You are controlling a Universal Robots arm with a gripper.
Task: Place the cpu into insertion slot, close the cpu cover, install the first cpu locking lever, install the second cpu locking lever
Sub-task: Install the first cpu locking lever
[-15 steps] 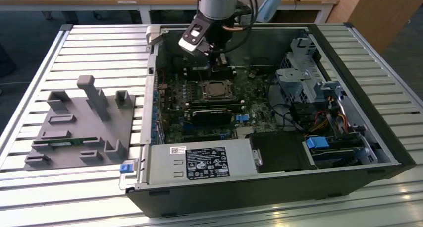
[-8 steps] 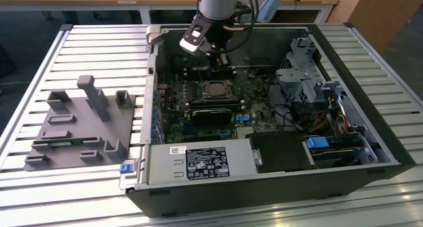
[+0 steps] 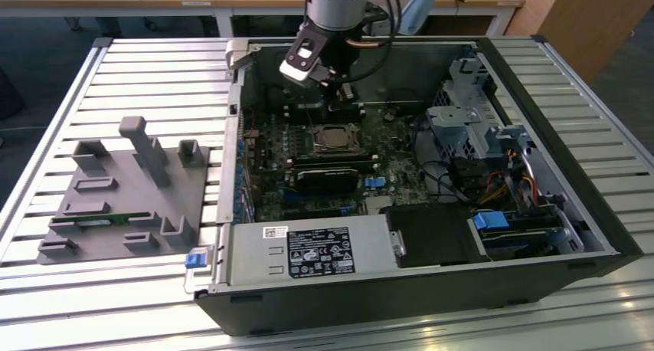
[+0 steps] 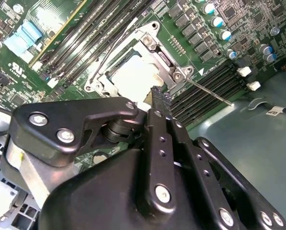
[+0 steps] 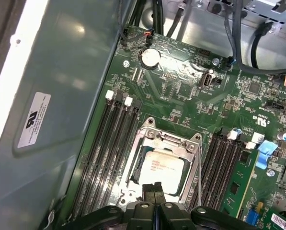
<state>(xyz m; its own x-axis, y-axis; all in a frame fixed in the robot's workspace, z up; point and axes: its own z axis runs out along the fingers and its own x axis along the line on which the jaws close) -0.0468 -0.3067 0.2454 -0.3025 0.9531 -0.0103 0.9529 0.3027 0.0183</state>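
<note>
Gripper (image 5: 154, 188) is hanging just beside one edge of the cpu cover (image 5: 174, 143), its two fingers pressing flat against each other with nothing between them. Whether the tips are touching that edge cannot be told.

Inside the cover's open centre the cpu (image 5: 161, 165) is lying flat, its silver-grey top facing up toward the gripper. Being square, it is offering no real long axis. Its sides are running parallel to the cover's sides and to the memory slots (image 4: 219, 79) flanking the cover.

From one corner of the cover a thin locking lever (image 4: 210, 91) is sticking out at an angle, with its long axis crossing the memory slots and its free end pointing away from the cover. It looks unlatched. The other lever (image 4: 109, 45) is curving along the cover's opposite side, and whether it is hooked cannot be told.

With the chip seated and the cover apparently lying down over it, the work seems to be sitting at the first lever. That step is likely calling for the closed fingertips to bear on the slim rod near its free end, press it down toward the cover and tuck it under its catch, aiming finely while avoiding the slots beside the cover.
</note>
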